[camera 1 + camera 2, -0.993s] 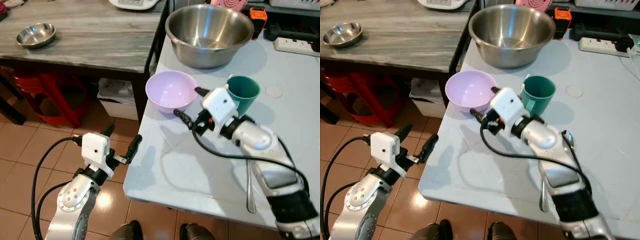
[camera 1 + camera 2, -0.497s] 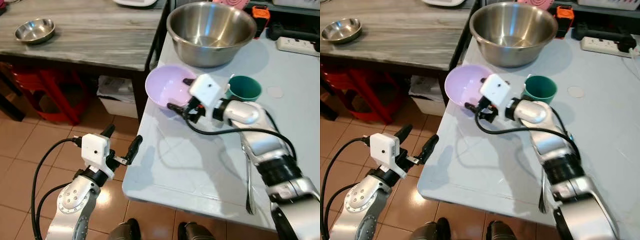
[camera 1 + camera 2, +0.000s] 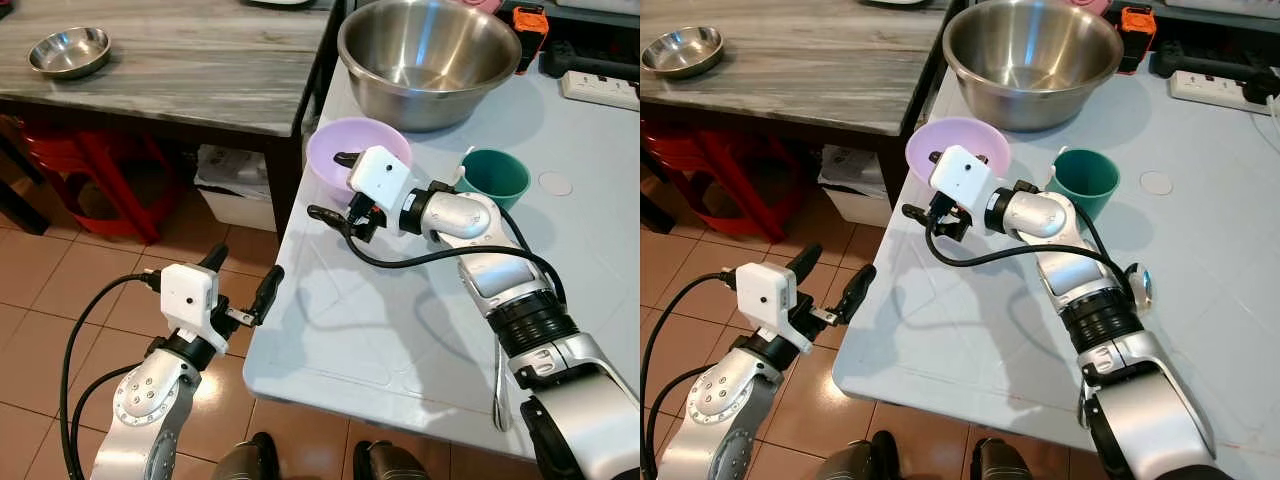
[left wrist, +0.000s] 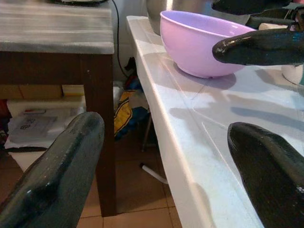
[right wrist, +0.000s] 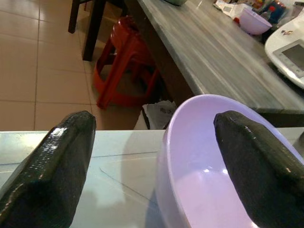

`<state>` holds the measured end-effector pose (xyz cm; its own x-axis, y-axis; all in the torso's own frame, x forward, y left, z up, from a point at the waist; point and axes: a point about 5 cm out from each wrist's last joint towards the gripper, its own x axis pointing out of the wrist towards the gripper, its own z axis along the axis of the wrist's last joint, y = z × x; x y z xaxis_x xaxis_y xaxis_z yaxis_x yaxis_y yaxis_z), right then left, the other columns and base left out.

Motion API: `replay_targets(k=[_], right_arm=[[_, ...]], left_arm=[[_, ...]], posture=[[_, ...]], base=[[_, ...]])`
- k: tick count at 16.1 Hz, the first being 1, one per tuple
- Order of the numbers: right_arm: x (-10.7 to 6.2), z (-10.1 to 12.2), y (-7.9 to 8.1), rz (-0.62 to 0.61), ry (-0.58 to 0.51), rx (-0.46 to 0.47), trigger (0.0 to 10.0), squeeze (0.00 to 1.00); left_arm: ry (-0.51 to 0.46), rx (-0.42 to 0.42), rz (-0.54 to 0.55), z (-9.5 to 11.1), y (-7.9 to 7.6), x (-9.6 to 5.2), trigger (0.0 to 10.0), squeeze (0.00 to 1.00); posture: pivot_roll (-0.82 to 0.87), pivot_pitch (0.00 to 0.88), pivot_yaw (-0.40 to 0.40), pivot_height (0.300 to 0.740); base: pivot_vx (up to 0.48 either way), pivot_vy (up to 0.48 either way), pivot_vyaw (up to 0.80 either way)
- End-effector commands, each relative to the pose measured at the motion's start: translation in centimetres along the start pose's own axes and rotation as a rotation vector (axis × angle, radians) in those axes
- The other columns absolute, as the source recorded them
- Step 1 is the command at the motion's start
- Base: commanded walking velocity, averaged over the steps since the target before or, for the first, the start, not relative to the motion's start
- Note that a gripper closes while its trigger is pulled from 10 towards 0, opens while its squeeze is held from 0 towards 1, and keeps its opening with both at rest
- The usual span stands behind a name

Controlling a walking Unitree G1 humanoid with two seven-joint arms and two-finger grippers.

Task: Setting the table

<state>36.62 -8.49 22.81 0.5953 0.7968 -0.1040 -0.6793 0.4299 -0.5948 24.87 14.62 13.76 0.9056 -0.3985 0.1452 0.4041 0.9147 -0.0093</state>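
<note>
A lilac bowl sat by the left edge of a pale grey table, just in front of a large steel mixing bowl and beside a green cup. The right gripper hovered at the lilac bowl's near rim, its two black fingers spread wide, one over the bowl and one outside it, gripping nothing. A spoon lay on the table beside that arm's elbow. The left gripper hung off the table's left edge, fingers apart and empty, above the tiled floor.
</note>
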Motion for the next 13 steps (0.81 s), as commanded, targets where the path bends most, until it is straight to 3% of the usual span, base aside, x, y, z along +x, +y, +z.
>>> replay_targets(k=[1, 5, 11, 12, 13], right_arm=[[-0.1, 0.8, -0.7, -0.003, -0.022, -0.031, 10.0, 0.00], [0.2, 0.8, -1.1, -0.013, 0.005, -0.062, 10.0, 0.00], [0.9, -2.8, -0.8, -0.003, 0.169, -0.069, 10.0, 0.00], [0.9, -3.3, -0.9, -0.008, 0.201, -0.078, 0.8, 0.00], [0.8, -3.7, -1.2, -0.007, 0.234, -0.115, 0.0, 0.00]], left_arm=[[0.009, -0.003, 0.007, -0.1, 0.0, 0.0, 10.0, 0.00], [0.008, -0.003, -0.005, -0.1, 0.0, 0.3, 10.0, 0.00], [0.009, -0.017, -0.030, -0.3, -0.5, 0.6, 10.0, 0.00], [0.007, -0.018, -0.030, -0.2, -0.5, 0.7, 10.0, 0.00], [0.005, -0.017, -0.028, -0.1, -0.5, 0.8, 10.0, 0.00]], posture=[[-0.12, 0.255, -0.001, 0.740], [-0.12, 0.240, 0.005, 0.740], [-0.12, 0.239, 0.007, 0.740], [-0.11, 0.240, 0.008, 0.740], [-0.11, 0.240, 0.008, 0.740]], base=[[0.000, 0.000, 0.00], [0.000, 0.000, 0.00], [0.000, 0.000, 0.00], [0.000, 0.000, 0.00], [0.000, 0.000, 0.00]])
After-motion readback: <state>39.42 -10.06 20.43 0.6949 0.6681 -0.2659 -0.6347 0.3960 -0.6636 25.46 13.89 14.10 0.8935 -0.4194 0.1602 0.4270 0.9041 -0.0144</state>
